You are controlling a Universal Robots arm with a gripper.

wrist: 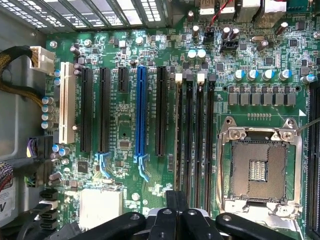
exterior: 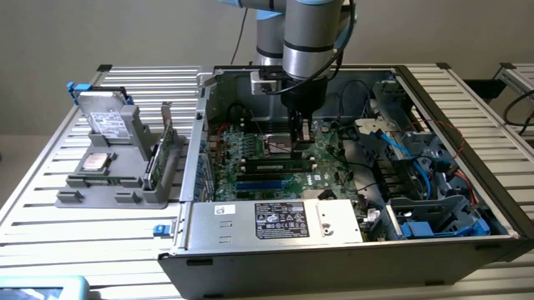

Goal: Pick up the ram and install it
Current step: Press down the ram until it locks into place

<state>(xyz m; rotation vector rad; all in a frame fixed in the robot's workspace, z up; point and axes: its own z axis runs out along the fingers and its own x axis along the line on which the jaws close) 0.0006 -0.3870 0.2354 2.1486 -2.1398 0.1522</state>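
Inside the open computer case (exterior: 434, 119) on the bench (exterior: 50, 206), the tool (exterior: 301, 132) hangs over the motherboard (exterior: 321, 164) with its jaws closed narrow, gripping nothing visible. At six o'clock of it, just beside, the ram (exterior: 279, 166) lies seated along a memory slot.

One ram (exterior: 279, 167), one blue slot (wrist: 141, 111), four memory slots (wrist: 189, 145)
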